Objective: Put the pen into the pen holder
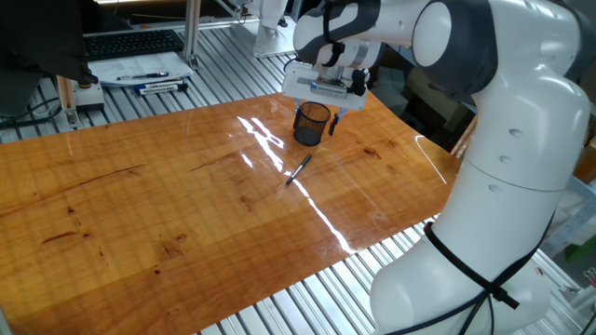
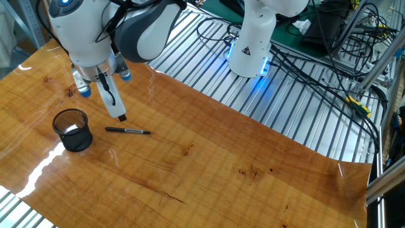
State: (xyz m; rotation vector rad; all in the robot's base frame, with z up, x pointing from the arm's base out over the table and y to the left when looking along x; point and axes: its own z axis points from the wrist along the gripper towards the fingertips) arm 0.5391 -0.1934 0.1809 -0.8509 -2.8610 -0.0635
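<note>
The pen (image 1: 298, 170) (image 2: 128, 130) lies flat on the wooden table, a short way from the pen holder (image 1: 312, 123) (image 2: 73, 130), a black mesh cup standing upright. My gripper (image 1: 318, 104) (image 2: 104, 104) hangs well above the table beside the cup, on its far side in one fixed view. It is open with nothing in it. One white finger with a black tip (image 2: 121, 116) points down from well above the pen's near end without touching it. The other finger is hard to make out.
The wooden table (image 1: 140, 205) sits on a slatted metal bench. Markers and papers (image 1: 149, 82) and a keyboard (image 1: 130, 42) lie at the back. A second robot base (image 2: 250, 47) with a blue light and cables (image 2: 316, 63) stands beyond the table.
</note>
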